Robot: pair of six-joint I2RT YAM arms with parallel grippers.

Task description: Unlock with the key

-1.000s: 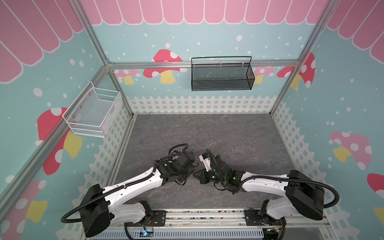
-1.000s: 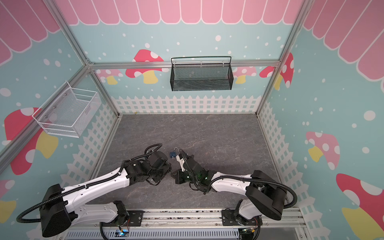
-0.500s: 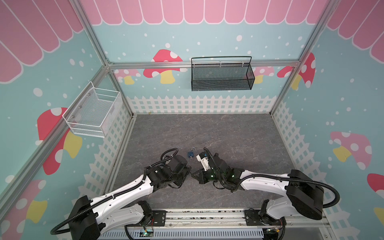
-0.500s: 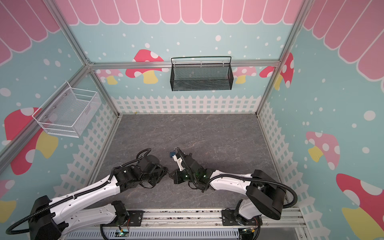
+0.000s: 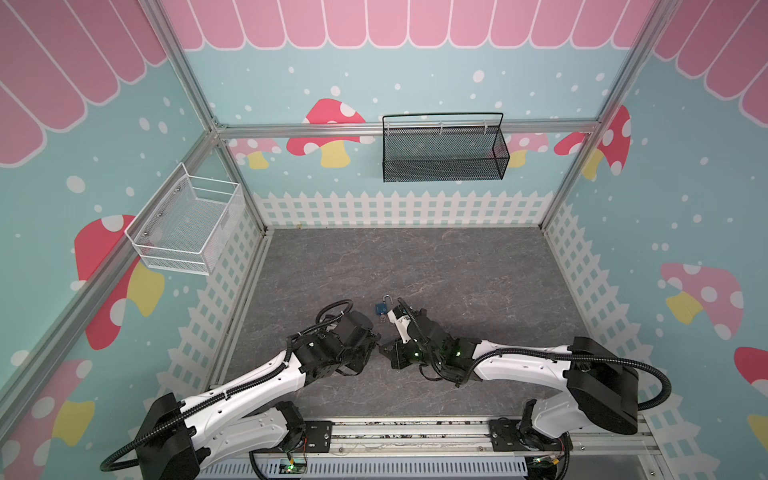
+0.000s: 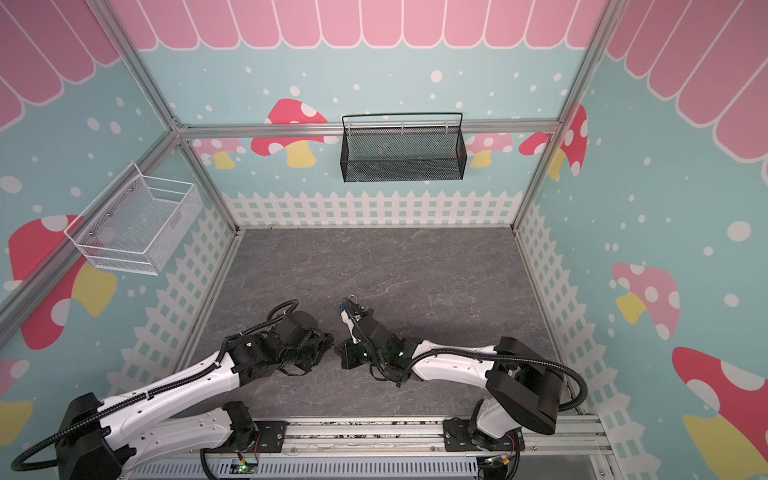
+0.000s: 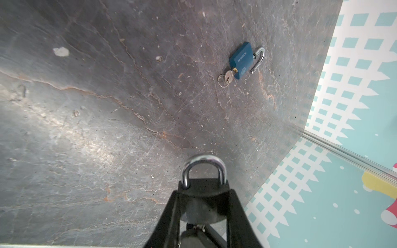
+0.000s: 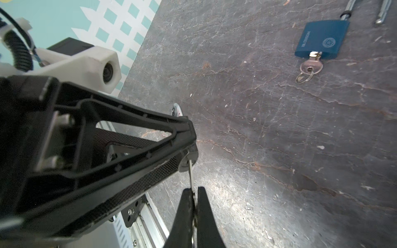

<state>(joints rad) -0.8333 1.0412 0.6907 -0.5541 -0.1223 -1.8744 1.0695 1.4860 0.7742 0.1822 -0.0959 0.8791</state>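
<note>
Black padlock (image 7: 203,186) with rounded steel shackle, clamped in left gripper (image 7: 204,193), low over grey veined stone-look floor (image 7: 86,107), thin silver key (image 8: 190,171) pinched edge-on in right gripper (image 8: 194,191), blade touching that padlock's underside, blue padlock (image 7: 240,60) flat beyond, shackle open.

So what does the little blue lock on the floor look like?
The blue padlock lies flat on the grey floor. Its smooth blue body has pale lettering and a round emblem. The silver metal shackle stands open, one end free. A silver key with a small ring sits in its keyhole. Nothing else touches it.
</note>
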